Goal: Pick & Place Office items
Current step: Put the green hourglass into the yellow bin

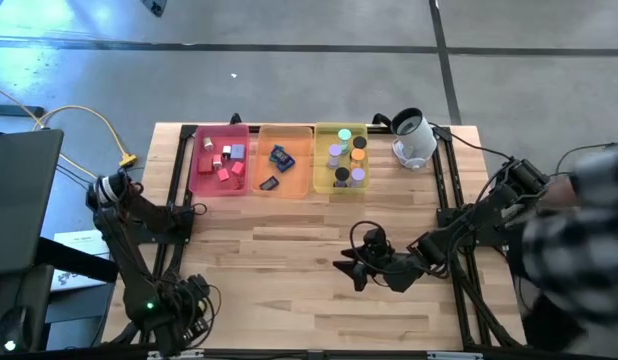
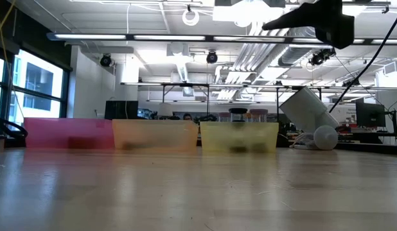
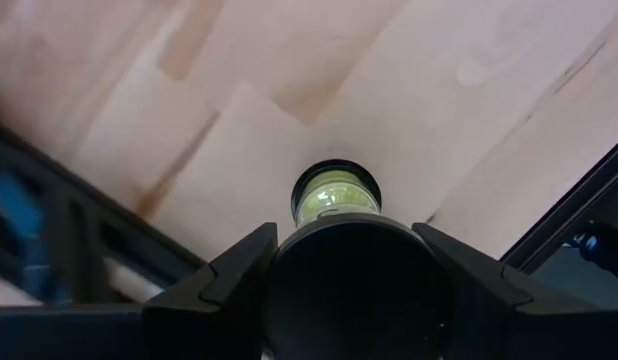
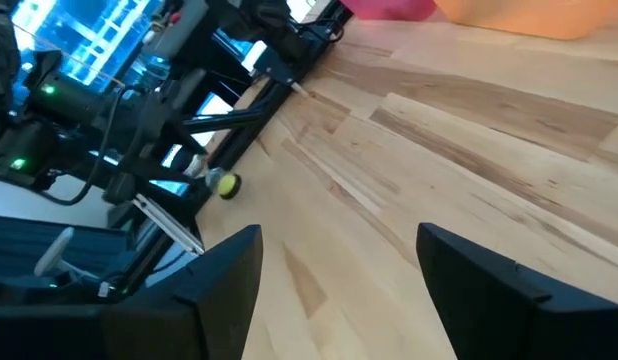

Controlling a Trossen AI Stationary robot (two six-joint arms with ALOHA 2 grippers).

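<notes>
The office items lie sorted in three translucent trays along the table's far edge. Red and pink cubes (image 1: 225,163) are in the pink tray (image 1: 196,170). Dark blue flat pieces (image 1: 279,160) are in the orange tray (image 1: 297,180). Purple, orange, green and black cylinders (image 1: 345,158) are in the yellow tray (image 1: 323,175). My right gripper (image 1: 349,268) (image 4: 339,290) hangs open and empty above the bare table, near of the yellow tray; the low view shows it high up (image 2: 308,19). My left gripper (image 1: 189,300) (image 3: 354,280) is folded back at the near left corner, fingers apart around a small black-capped bottle with yellow-green contents.
A white rounded device with a black top (image 1: 414,140) lies at the far right, beside the yellow tray. A person's plaid sleeve (image 1: 579,230) shows past the table's right edge. Black frame rails (image 1: 444,190) run along both sides. Bare wood (image 1: 289,260) stretches from the trays toward the near edge.
</notes>
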